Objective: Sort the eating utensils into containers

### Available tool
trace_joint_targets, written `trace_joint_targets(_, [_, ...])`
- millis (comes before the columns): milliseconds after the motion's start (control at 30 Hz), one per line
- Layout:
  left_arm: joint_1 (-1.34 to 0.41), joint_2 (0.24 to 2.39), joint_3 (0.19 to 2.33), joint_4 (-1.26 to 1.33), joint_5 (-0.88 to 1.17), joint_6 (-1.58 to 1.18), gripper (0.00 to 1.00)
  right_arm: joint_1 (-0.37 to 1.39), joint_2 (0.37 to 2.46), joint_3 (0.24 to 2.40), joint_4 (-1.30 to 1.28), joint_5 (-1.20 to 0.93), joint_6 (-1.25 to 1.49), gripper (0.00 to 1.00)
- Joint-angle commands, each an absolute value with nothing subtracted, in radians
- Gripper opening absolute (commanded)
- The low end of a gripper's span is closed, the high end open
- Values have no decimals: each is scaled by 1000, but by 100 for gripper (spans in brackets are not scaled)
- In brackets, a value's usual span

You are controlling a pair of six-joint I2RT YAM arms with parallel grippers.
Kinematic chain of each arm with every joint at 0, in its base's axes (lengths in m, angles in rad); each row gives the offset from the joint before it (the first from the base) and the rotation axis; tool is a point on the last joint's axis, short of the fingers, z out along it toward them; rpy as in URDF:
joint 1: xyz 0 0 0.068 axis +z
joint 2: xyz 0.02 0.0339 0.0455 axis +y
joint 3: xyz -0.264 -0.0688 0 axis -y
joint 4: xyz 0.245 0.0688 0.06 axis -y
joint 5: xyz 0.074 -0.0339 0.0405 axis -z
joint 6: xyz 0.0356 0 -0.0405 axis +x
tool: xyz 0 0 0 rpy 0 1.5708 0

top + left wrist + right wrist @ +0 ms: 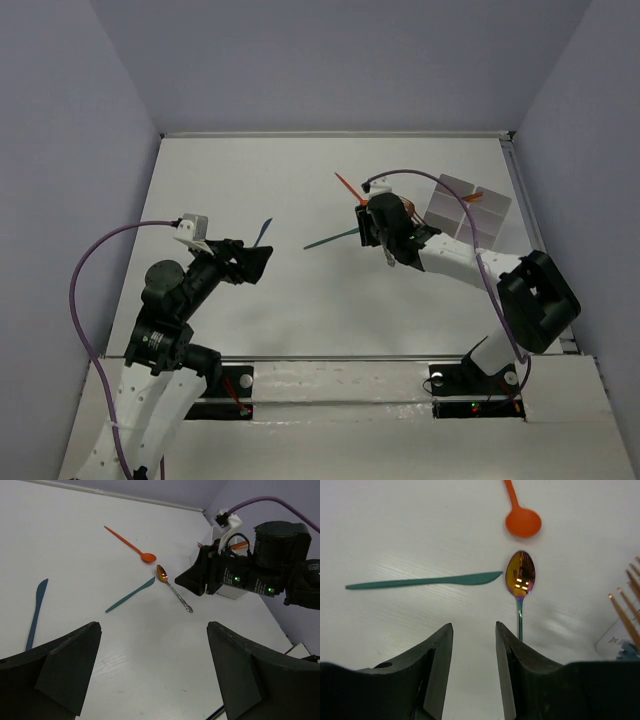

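Observation:
My right gripper (474, 625) hovers low over the table, open, with nothing between its fingers. A shiny copper-rainbow spoon (520, 577) lies just ahead; its handle runs past the outside of the right finger (506, 645). Beyond it are an orange spoon (522, 520) and, to the left, a teal knife (425, 581). From above, the right gripper (372, 224) sits between the teal knife (333, 238) and the white divided tray (467, 208), which holds an orange utensil (472, 198). My left gripper (255, 262) is wide open and empty, near a blue knife (264, 232).
Copper fork tines (625, 610) stick out of the tray's edge (612, 639) at the right of the right wrist view. In the left wrist view the blue knife (36, 612) lies far left and the right arm (260, 565) fills the right side. Walls enclose the table.

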State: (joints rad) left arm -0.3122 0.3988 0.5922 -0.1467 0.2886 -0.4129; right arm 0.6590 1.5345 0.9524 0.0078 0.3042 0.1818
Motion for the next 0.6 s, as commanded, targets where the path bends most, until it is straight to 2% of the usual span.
trace_joint_targets(0, [-307,406,614,-91,311,-407,99,660,1606,1032,-149,319,229,49])
trace_joint_targets(467, [-307,411,614,-91,316,-406,99,660,1811,1163,-271,520,299,49])
trace_joint_targets(567, [-307,408,614,-91,318,-405,99,638,1839,1173,-270,508,305,49])
